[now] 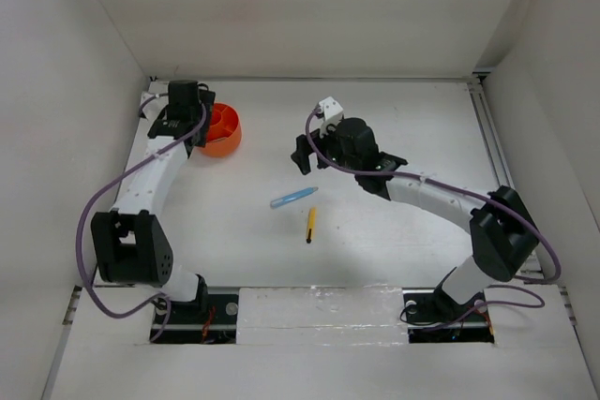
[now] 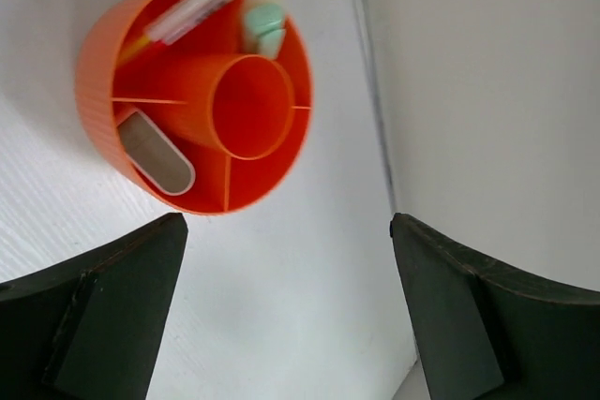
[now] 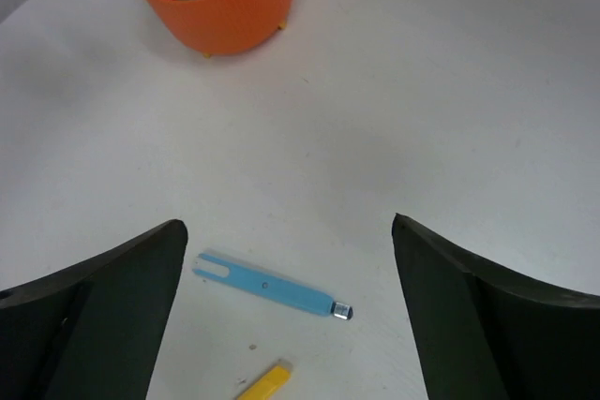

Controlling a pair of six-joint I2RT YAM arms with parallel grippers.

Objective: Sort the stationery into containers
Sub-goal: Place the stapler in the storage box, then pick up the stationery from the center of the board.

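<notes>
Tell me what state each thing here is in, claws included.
Left gripper: open, empty, near the orange tub.
Right gripper: open, empty, near the blue pen.
Orange tub: upright, middle cup empty.
Pink and yellow pens: in a tub compartment, poking past the rim.
Pale green marker: in the tub beside them.
Tan eraser: lying in another compartment.
Blue pen: flat on the table, unsorted.
Yellow pencil: flat on the table, unsorted.

The tub (image 1: pixel 223 131) sits far left on the table (image 1: pixel 394 110), the pen (image 1: pixel 293 198) mid-table just behind the pencil (image 1: pixel 310 225).
</notes>
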